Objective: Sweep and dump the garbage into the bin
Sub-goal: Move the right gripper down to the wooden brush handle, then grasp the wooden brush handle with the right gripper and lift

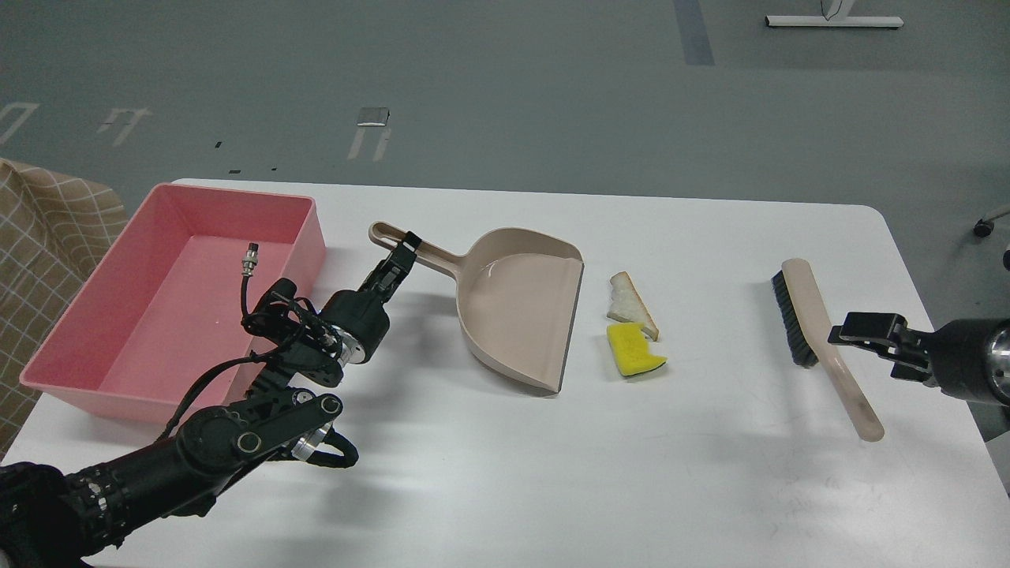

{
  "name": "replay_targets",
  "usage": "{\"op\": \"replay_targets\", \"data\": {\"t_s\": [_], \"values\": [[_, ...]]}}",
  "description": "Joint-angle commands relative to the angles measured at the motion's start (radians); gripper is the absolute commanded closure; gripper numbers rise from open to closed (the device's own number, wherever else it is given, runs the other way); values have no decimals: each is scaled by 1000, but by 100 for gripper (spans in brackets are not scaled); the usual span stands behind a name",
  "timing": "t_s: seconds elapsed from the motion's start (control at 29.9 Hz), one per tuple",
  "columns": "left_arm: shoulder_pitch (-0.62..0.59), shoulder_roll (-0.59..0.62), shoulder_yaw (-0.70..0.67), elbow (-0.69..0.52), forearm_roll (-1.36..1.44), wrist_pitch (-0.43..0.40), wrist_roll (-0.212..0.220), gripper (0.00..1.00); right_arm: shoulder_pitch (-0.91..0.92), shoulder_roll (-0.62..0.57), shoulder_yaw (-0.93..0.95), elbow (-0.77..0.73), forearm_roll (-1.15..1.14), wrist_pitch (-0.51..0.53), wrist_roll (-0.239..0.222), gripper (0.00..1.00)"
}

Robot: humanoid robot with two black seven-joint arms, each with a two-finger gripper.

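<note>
The garbage lies right of the dustpan mouth: a white bread wedge (629, 304) and a yellow sponge chunk (634, 351) just in front of it. The pink bin (237, 196) stands at the table's left. My left gripper (405, 251) is shut on the handle of the beige dustpan (513, 308), which rests on the table with its mouth facing the garbage. My right gripper (864, 351) is open, right beside the handle of the beige brush (813, 315) at the right; I cannot tell if it touches the brush.
The white table (552, 473) ends close behind the brush on the right. A checked cloth (39, 229) hangs past the bin on the left. Grey floor lies beyond the far edge.
</note>
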Motion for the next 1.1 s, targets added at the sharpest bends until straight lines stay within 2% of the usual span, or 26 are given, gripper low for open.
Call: {"op": "replay_targets", "data": {"t_s": [0.0, 0.07, 0.33, 0.67, 0.77, 0.87, 0.94, 0.97, 1.07], "values": [[0, 2, 0, 0, 0, 0, 0, 100, -8, 0, -22, 9, -5, 0, -2, 5], [1, 2, 0, 0, 0, 0, 0, 100, -8, 0, -36, 9, -9, 0, -2, 7], [0, -4, 0, 0, 0, 0, 2, 100, -14, 9, -47, 11, -34, 0, -2, 25], [0, -3, 0, 0, 0, 0, 2, 100, -48, 9, -47, 11, -39, 0, -3, 34], [0, -3, 0, 1, 0, 0, 3, 100, -48, 9, -47, 11, -37, 0, -3, 41], [0, -4, 0, 1, 0, 0, 3, 100, -48, 9, -47, 11, -37, 0, -3, 55], [0, -4, 0, 0, 0, 0, 3, 100, -48, 9, -47, 11, -37, 0, -3, 56], [0, -4, 0, 0, 0, 0, 3, 100, -48, 9, -47, 11, -37, 0, -3, 63], [0, -4, 0, 1, 0, 0, 3, 100, -47, 12, -47, 11, -37, 0, -8, 66]]}}
